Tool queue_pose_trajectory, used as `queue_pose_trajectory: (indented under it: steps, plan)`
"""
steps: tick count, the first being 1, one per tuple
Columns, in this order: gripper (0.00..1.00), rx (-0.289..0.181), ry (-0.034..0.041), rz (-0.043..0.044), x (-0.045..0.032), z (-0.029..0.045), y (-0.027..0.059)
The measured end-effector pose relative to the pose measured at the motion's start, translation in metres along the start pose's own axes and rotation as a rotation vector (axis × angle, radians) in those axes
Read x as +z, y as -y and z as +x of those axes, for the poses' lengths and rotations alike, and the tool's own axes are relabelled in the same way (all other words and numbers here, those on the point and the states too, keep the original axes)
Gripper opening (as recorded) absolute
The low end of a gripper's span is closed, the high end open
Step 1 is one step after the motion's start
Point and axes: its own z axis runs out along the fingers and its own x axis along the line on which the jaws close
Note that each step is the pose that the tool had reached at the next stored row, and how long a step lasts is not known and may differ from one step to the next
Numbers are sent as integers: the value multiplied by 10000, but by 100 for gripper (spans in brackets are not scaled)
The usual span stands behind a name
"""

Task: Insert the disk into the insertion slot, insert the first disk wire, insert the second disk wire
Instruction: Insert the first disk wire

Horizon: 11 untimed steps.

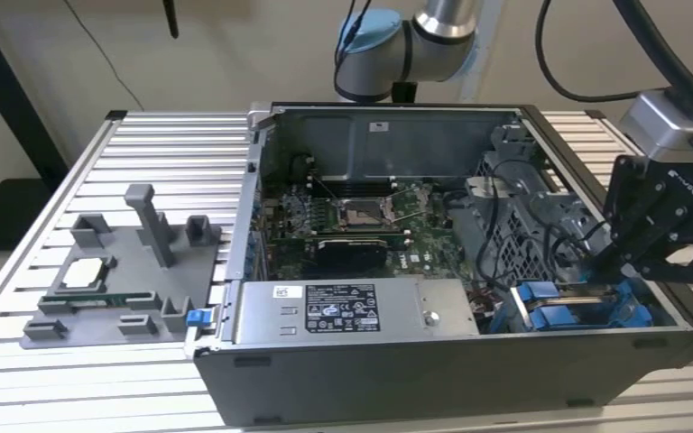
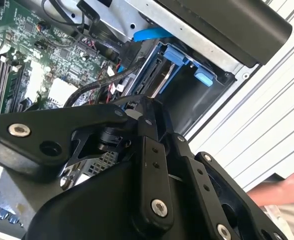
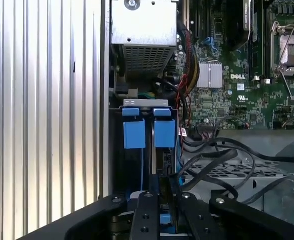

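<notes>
The disk (image 3: pixel 164 161) sits edge-on in its blue carrier (image 3: pixel 164 132) inside the insertion slot (image 3: pixel 145 103), a grey metal cage in the case's near corner on the exterior view's right. A second blue carrier (image 3: pixel 134 133) stands beside it. In the exterior view my black gripper (image 1: pixel 608 271) reaches down into that cage next to the blue carriers (image 1: pixel 558 311). In both wrist views its fingers (image 3: pixel 147 220) stand close together at the disk's blue carrier. Black wires (image 3: pixel 206 160) loop from the motherboard side toward the fingertips (image 2: pixel 137 102).
The open computer case (image 1: pixel 443 370) lies on a slatted metal table (image 1: pixel 166 144). A grey power-supply box (image 1: pixel 346 311) sits by the cage, with the motherboard (image 1: pixel 346 216) behind it. A grey fixture with parts (image 1: pixel 118 280) stands at the exterior view's left. A perforated bracket (image 3: pixel 226 170) lies beside the gripper.
</notes>
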Motion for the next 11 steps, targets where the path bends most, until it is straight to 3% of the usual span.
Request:
queue_pose_trajectory:
  steps: [5,11]
  plan:
    - [0,1,3,13,55,7,18]
    - [0,94,10,88,97,10,41]
